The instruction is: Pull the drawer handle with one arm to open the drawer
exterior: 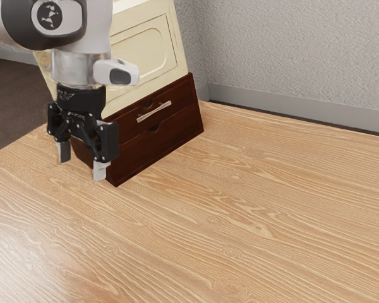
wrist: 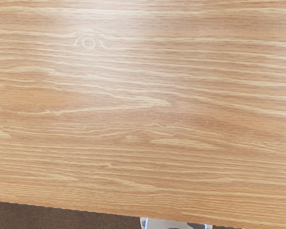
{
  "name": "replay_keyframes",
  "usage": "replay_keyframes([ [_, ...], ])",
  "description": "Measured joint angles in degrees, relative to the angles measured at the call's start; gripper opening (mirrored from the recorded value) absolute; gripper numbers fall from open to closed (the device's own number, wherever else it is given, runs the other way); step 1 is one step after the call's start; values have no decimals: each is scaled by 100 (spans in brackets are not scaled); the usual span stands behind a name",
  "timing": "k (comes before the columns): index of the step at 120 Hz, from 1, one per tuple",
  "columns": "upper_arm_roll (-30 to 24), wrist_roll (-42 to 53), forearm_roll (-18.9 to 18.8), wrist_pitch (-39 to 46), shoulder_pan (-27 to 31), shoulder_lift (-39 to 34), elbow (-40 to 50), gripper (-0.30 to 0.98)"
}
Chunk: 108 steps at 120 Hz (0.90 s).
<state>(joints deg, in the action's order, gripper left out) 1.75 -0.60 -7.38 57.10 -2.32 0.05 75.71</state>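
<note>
In the exterior view my gripper point(exterior: 83, 161) points down with its two fingers well apart, nothing between them. It hangs in front of the cabinet's left part, on the exterior view's left. The dark brown drawer unit point(exterior: 134, 156) stands on the wooden table under a cream upper part. A slim pale metal handle point(exterior: 154, 112) runs slantwise across the upper drawer front, to the exterior view's right of my gripper and apart from it. That drawer front looks flush with the unit. My hand hides the unit's near left portion.
The wood-grain table point(exterior: 252, 208) spreads out before the cabinet. Behind it stands a grey textured wall point(exterior: 290, 57). The wrist view looks down on the tabletop point(wrist: 143, 114), with dark floor point(wrist: 62, 218) past its edge and a pale robot part point(wrist: 176, 223) there.
</note>
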Motion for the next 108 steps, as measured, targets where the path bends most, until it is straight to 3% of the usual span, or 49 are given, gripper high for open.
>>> replay_keyframes([
  [28, 1, -37, -75, 1444, 20, -2, 51, 69],
  [58, -48, -62, -76, 1623, 77, -135, -1011, 69],
  [67, -51, -64, -124, 1872, 78, 129, -1079, 69],
  [78, -26, 52, -450, 2393, 46, 702, -1113, 69],
  [95, -14, 364, -610, 3333, 629, 1461, -1149, 69],
  [108, -27, 603, -673, 3900, 694, 1768, -1192, 69],
])
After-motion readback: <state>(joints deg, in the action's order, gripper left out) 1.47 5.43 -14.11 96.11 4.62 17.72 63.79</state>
